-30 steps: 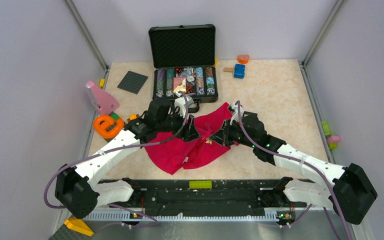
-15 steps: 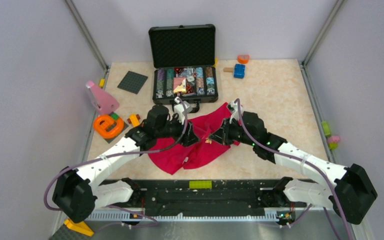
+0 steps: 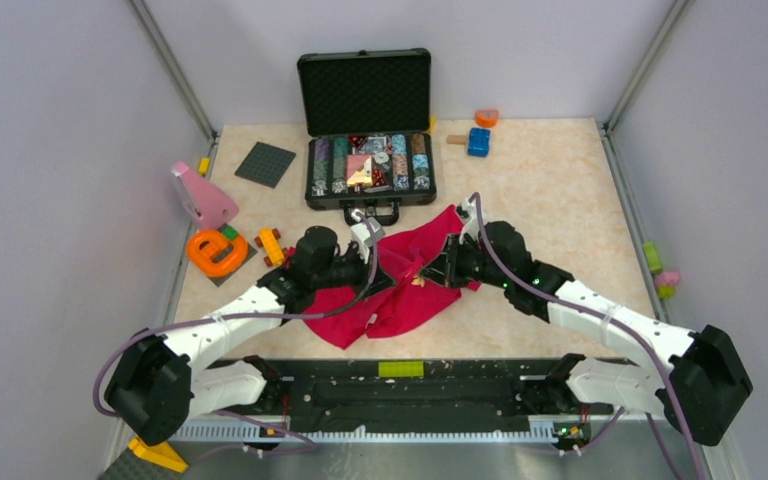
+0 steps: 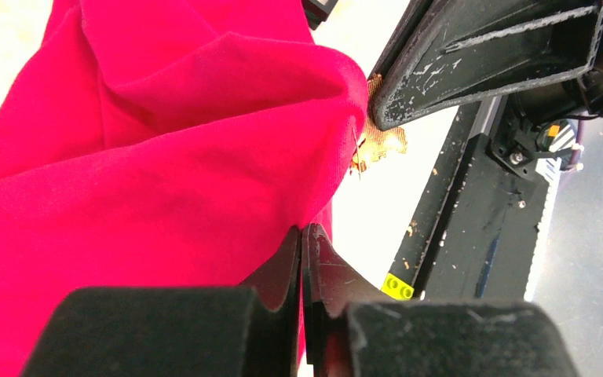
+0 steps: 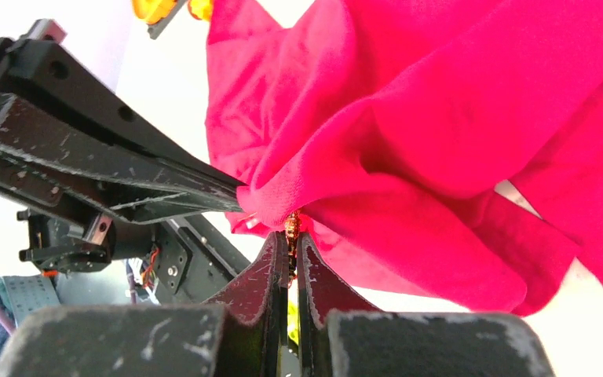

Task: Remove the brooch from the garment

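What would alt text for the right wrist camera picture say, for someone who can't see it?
The right gripper pinches a tiny orange-gold brooch on a fold of bright red cloth that fills most of the picture. From the left, the left gripper clamps the same fold beside it.

Top ext. cam is set high behind arm bases, angled down over whole beige speckled table [image 3: 560, 200]. Wrist cams are aimed along own fingers [image 4: 279, 271], v. close to crumpled magenta cloth garment [image 3: 400, 300], shared by all 3 views.
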